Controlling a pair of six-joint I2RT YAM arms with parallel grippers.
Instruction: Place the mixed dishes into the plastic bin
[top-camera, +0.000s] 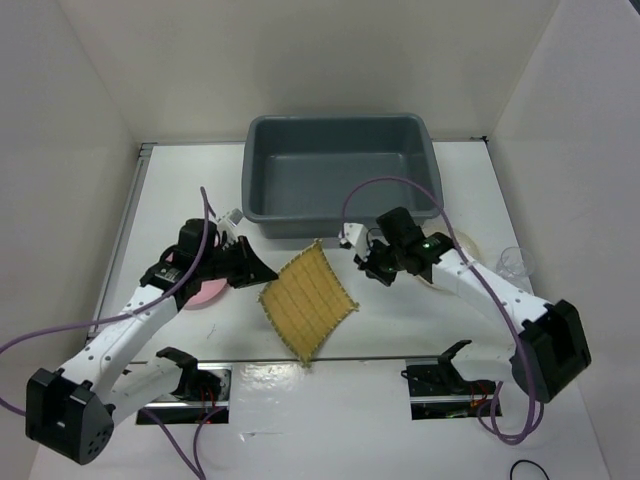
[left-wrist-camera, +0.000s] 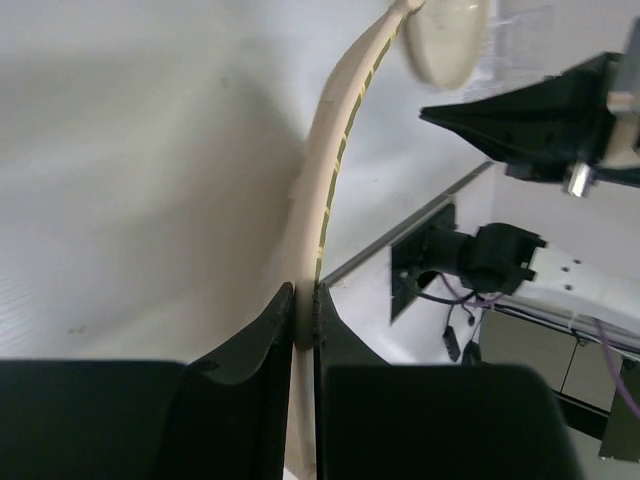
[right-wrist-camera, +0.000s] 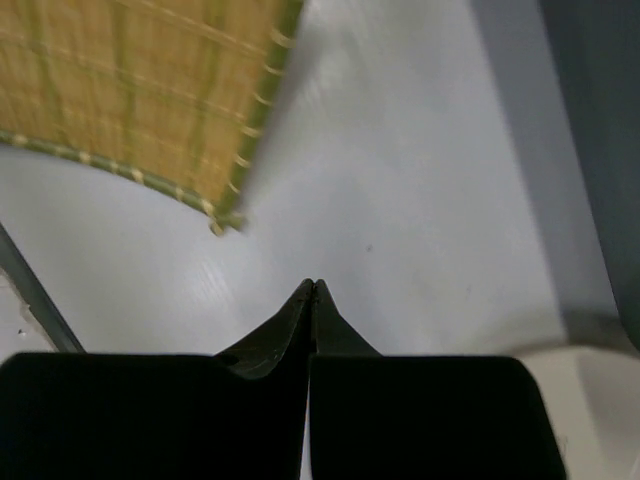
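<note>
My left gripper (top-camera: 262, 274) is shut on the left corner of the yellow woven mat (top-camera: 308, 301), which lies in front of the grey plastic bin (top-camera: 340, 180). In the left wrist view the mat's edge (left-wrist-camera: 330, 180) runs up from between my jaws (left-wrist-camera: 305, 305). The pink plate (top-camera: 207, 294) lies mostly hidden under my left arm. My right gripper (top-camera: 371, 267) is shut and empty, just right of the mat, which shows in the right wrist view (right-wrist-camera: 140, 100). The cream plate (top-camera: 452, 250) lies partly under my right arm. The clear cup (top-camera: 515, 263) stands at the far right.
The bin's near wall (right-wrist-camera: 590, 150) shows at the right edge of the right wrist view. Metal rails with black mounts (top-camera: 440, 370) run along the table's near edge. White walls close the table on three sides.
</note>
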